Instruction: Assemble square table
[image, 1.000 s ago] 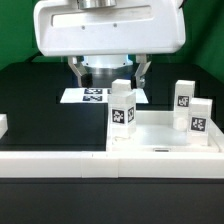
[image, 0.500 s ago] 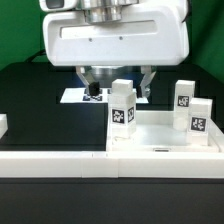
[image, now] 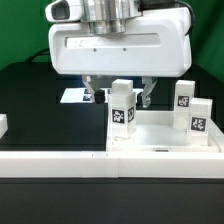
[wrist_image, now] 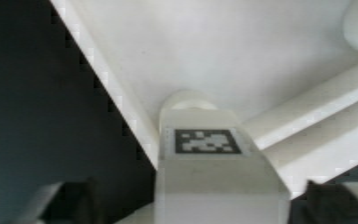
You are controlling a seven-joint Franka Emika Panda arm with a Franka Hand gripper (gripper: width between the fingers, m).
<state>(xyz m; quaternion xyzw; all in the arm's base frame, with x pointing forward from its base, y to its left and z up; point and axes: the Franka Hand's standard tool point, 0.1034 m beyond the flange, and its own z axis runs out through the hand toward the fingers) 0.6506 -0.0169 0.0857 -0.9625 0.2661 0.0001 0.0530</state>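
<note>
Surface [image: 30,90], black and bare for the most part, fills the exterior view's left. At the far left edge a small white piece [image: 3,124] pokes into frame, too cut off to identify. Along the front runs a long white border wall [image: 55,158], low and flat-topped. Behind it, further back on the surface, lies the marker board [image: 72,96], partly hidden by the arm.

Near the middle, the arm's broad white head [image: 120,50] hangs low over the scene. Its two dark-tipped grey fingers [image: 90,95] reach down, one on each side of an upright white leg [image: 122,110] with a black-and-white tag on its face. The jaws are open: they straddle this leg with a gap showing on both sides, so nothing is gripped. The wrist view agrees, with the leg [wrist_image: 208,150] rising tag-up in the centre and a dark fingertip [wrist_image: 51,200] standing clear of it on each flank.

The leg stands at the near left corner of the square table top [image: 160,135], a white tray with a raised rim that lies flat on the surface just behind the border wall. In the wrist view its pale floor [wrist_image: 247,60] and rim edges spread out behind the leg.

Toward the exterior view's right, two more tagged legs stand upright near the tray's right side: one further back [image: 184,95], one nearer the front [image: 199,116], close together.
</note>
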